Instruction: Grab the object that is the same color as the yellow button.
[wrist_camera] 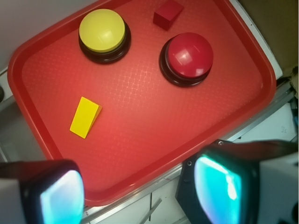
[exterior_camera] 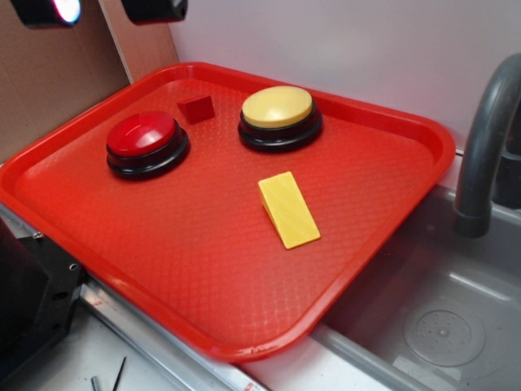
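Our claw (wrist_camera: 140,191) hangs wide and empty high above the red tray (exterior_camera: 391,134), its two pads (wrist_camera: 60,196) framing the bottom of the wrist view over the tray's near edge. The yellow wedge (wrist_camera: 84,117) lies up and to the left of the claw in that view, well apart from it, on open tray floor toward the edge beside the sink (exterior_camera: 440,318). Its long axis runs well off the line from near edge to far edge, tilted strongly, the sloping face up. We judge the coming move to be a reach forward and leftward in the wrist view, then a descent.

We count one yellow wedge, one small red wedge (exterior_camera: 196,108), one yellow button (exterior_camera: 279,114) and one red button (exterior_camera: 146,142). The yellow button stands nearer the wedge than the red one; the red wedge sits between the two buttons, toward the tray's far edge.
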### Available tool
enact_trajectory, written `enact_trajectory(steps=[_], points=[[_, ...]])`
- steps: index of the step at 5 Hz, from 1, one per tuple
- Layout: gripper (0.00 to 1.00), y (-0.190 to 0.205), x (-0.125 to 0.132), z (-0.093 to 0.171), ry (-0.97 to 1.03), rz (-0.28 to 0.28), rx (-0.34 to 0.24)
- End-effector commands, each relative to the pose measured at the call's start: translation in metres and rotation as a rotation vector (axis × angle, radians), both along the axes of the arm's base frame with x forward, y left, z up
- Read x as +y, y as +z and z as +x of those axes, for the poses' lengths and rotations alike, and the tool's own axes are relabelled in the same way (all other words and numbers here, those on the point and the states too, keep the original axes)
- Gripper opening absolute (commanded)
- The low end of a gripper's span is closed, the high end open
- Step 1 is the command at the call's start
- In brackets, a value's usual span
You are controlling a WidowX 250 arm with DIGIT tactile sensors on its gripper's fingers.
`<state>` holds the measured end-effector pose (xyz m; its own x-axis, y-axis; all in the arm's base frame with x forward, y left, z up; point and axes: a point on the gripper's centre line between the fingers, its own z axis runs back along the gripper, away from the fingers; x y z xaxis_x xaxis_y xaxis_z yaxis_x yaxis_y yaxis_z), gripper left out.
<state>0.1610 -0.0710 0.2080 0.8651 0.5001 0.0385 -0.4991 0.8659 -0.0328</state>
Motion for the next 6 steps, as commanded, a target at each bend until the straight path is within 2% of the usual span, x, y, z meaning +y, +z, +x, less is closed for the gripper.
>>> enact_trajectory(steps=[1, 2, 3, 5, 6], points=[[1.0, -0.065, -0.013, 0.077, 0.112, -0.068, -0.034], [1.0, -0.094, -0.022, 0.102, 0.2, -0.073, -0.054], [1.0, -0.124, -0.03, 0.104, 0.284, -0.026, 0.036], [1.0, -0.138, -0.033, 0.089, 0.288, 0.027, 0.003], [1.0, -0.149, -0.035, 0.085, 0.23, 0.055, -0.021]])
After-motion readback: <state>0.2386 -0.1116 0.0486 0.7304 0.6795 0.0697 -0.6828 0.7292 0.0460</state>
